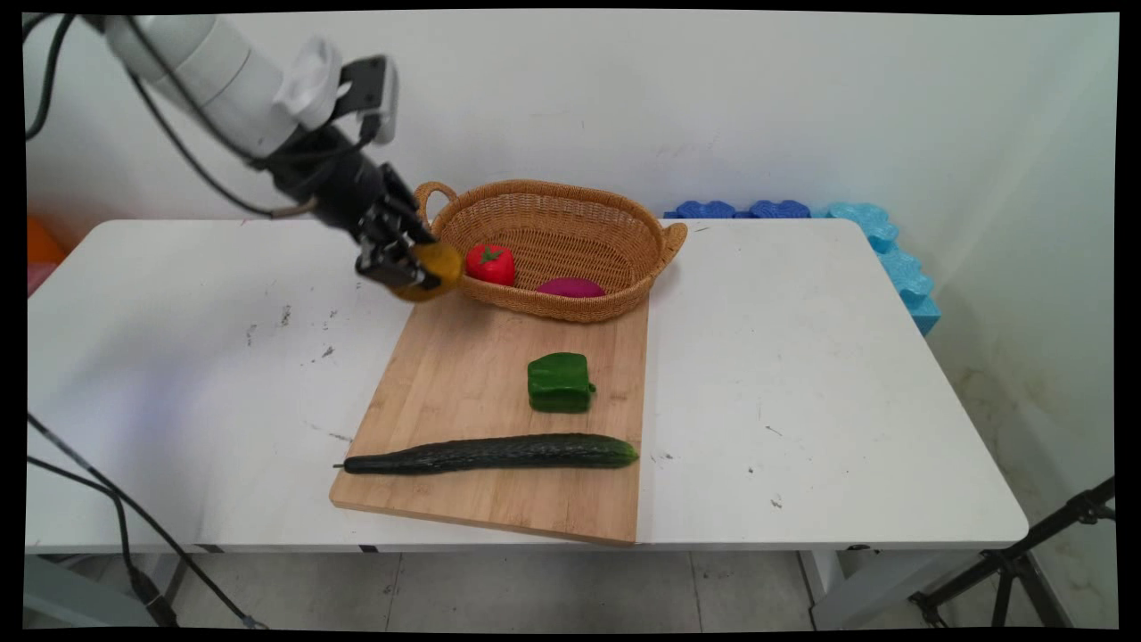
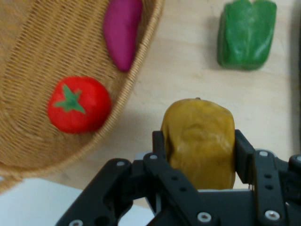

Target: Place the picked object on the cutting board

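Mustard-yellow and lumpy, a potato-shaped toy vegetable (image 2: 200, 141) is sitting clamped between the jaws of the black two-finger gripper (image 1: 412, 265), one finger pressing on each of its sides so that it is hanging clear of the surface below. The gripper is hovering above the far left corner of a pale wooden cutting board (image 1: 463, 374), just beside the near left rim of an oval woven wicker basket (image 1: 570, 209) with looped handles. The basket is resting on the white worktop (image 1: 802, 374) with its near edge overlapping the board's far end. Inside the basket, a glossy red toy tomato with a green stalk (image 1: 490, 264) is lying to the left, and a magenta, sweet-potato-shaped toy (image 1: 571, 287) is lying to the right against the near wall. On the board, a blocky green toy bell pepper (image 1: 560, 382) is sitting near the middle, well apart from the gripper. A long dark green cucumber (image 1: 490, 453) is lying crosswise along the board's near end. Bright blue foam blocks (image 1: 882, 241) are lining the wall beyond the worktop's far right corner.
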Controlling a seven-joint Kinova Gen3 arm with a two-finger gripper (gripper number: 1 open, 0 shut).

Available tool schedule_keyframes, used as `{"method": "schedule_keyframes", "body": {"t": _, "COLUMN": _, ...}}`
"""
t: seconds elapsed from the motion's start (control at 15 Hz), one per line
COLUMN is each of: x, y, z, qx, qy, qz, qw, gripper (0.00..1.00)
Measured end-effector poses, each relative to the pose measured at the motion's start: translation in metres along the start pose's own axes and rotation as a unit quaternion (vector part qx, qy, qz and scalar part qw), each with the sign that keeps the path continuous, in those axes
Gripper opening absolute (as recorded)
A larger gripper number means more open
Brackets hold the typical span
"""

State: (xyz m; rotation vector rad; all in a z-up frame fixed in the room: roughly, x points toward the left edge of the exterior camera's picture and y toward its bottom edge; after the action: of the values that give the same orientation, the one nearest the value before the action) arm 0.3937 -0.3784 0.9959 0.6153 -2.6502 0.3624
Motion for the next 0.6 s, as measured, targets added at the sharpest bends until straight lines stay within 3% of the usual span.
{"method": "schedule_keyframes", "body": {"t": 0.33, "x": -0.033, "y": 0.029, "z": 0.031, "qx": -0.011, "qy": 0.0, "qz": -0.011, "qw": 0.9999, "gripper": 0.0}}
{"method": "schedule_keyframes", "body": {"t": 0.6, "x": -0.04, "y": 0.048, "z": 0.063, "qx": -0.026, "qy": 0.004, "qz": -0.013, "qw": 0.9996, "gripper": 0.0}}
